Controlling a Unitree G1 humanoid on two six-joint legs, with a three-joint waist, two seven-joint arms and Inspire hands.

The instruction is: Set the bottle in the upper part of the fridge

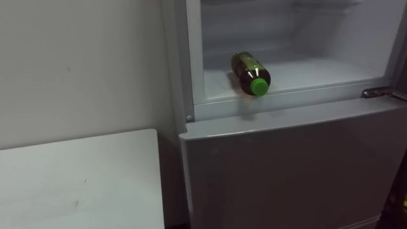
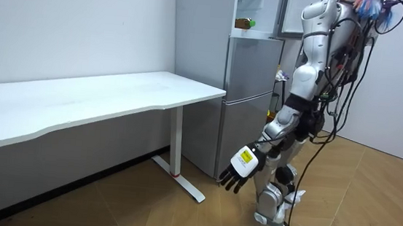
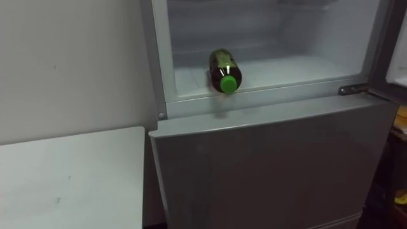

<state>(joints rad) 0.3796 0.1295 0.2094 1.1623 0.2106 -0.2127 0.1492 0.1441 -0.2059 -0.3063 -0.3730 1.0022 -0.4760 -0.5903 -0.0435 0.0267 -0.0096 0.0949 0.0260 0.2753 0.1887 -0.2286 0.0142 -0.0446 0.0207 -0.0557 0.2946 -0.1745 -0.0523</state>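
The eye views are dimly lit. The inside of the fridge (image 1: pixel 299 38) is seen as the palest part, its white walls catching soft light from the front. The grey lower door (image 1: pixel 286 172) is left dull and is darkened toward the right edge. A faint dark patch is cast on the ledge just under the cap of the bottle (image 1: pixel 249 71). The wall (image 1: pixel 82 63) and the table (image 1: pixel 76 184) are lit flatly and evenly, without glare. The room view is bright and seems lit from above. A soft shadow is thrown on the wall beneath the table, and the floor (image 2: pixel 142 210) is evenly lit.
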